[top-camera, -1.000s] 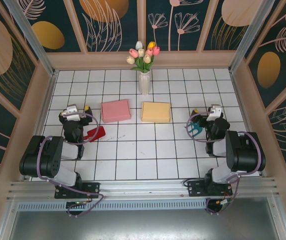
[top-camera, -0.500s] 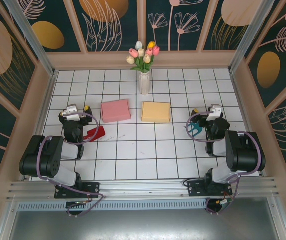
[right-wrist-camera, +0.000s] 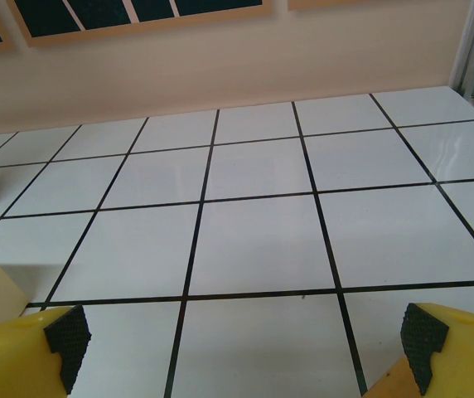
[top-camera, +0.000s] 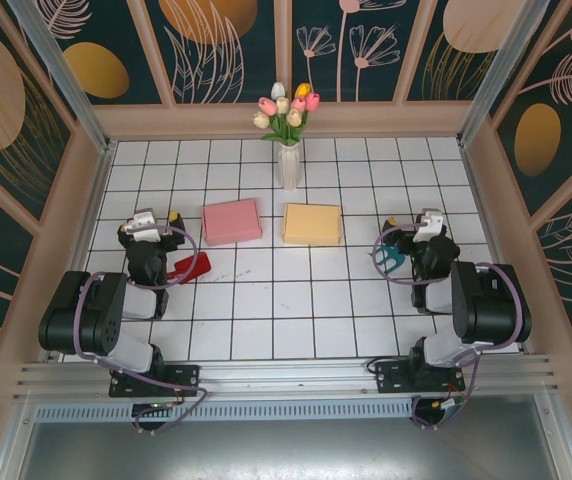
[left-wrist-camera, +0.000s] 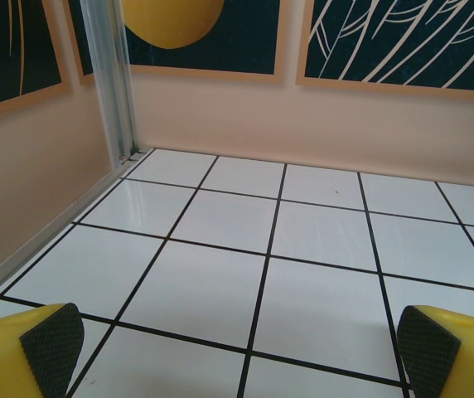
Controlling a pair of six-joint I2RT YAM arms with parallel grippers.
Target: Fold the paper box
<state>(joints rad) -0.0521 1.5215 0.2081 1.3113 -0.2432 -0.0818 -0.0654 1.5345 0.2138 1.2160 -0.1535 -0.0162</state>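
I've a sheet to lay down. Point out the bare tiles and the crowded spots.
Bare: the table stretch nearer than the pink box and yellow box, between the left arm and right arm; also the far corners either side of the vase. Crowded: the middle, where both boxes lie before the vase.

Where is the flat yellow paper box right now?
In the top external view the flat yellow paper box lies mid-table, just right of the flat pink paper box and in front of the white vase of tulips.
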